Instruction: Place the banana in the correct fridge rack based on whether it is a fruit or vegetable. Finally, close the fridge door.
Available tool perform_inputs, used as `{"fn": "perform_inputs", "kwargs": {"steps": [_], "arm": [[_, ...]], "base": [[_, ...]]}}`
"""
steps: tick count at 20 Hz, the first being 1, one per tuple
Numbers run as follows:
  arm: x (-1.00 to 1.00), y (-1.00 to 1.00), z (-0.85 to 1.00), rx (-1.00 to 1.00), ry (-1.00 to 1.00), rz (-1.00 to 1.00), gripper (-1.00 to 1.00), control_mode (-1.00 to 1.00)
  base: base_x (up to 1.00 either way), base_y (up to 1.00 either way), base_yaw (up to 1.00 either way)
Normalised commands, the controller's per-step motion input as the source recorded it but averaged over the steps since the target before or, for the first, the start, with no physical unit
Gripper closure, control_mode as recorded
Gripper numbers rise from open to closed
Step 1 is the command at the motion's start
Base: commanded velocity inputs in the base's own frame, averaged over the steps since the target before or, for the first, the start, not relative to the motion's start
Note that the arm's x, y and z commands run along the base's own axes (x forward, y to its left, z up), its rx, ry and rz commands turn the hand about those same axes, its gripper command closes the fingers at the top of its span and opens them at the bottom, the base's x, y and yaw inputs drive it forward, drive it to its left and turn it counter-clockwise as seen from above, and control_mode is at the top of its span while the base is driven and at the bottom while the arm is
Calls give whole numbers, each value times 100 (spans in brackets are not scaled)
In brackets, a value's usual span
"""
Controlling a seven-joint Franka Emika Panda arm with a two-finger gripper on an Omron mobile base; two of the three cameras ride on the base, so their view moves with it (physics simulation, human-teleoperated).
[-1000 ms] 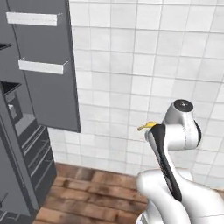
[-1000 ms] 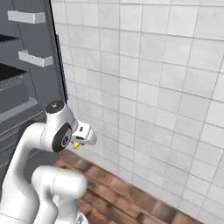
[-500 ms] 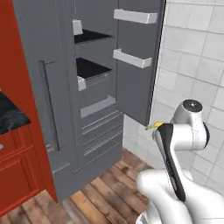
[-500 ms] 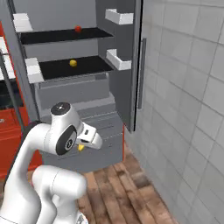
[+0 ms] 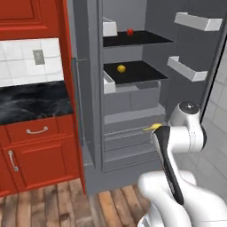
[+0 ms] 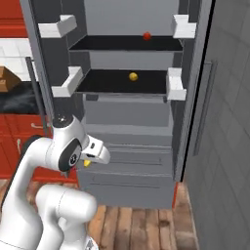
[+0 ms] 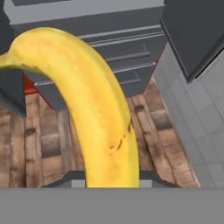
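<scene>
Since the moment before, the base had swung round, so both base cameras now faced the open grey fridge [image 6: 129, 107] squarely instead of catching it from the side; the arm's pose looked much the same. The white two-finger gripper [image 6: 97, 155] hung low in front of the fridge's lower drawers, its fingers clamped together on the curved yellow banana [image 7: 94, 109]. From the left base view only a yellow tip of the fruit [image 5: 154, 127] peeked out above the arm's dark forearm; from the right, a small yellow end showed under the white hand. In the hand view the banana rose from the bottom edge and arched up to the left, with faint brown flecks on its skin, against the grey drawer fronts and the wooden plank floor [image 7: 41, 144].

Up inside the fridge, the flat black upper shelf with a grey rim [image 6: 124, 45] carried a small round red fruit [image 6: 147, 35] near the back. One level down, a like black shelf [image 6: 122, 83] held a small round yellow fruit [image 6: 133, 76]. The banana was well below both shelves. To the left stood red wooden cabinets [image 5: 37, 153] under a dark marbled counter [image 5: 31, 99]. The fridge door [image 6: 215, 97] stood open at the right.
</scene>
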Motion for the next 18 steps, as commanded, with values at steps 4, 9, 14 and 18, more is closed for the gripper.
{"fn": "perform_inputs", "kwargs": {"steps": [4, 9, 14, 18], "arm": [[0, 0, 0, 0, 0, 0, 100, 100], [0, 0, 0, 0, 0, 0, 100, 100], [0, 0, 0, 0, 0, 0, 100, 100], [0, 0, 0, 0, 0, 0, 100, 100]], "base": [[64, -16, 6], [90, -31, 10], [77, -49, 16], [79, -18, 12]]}}
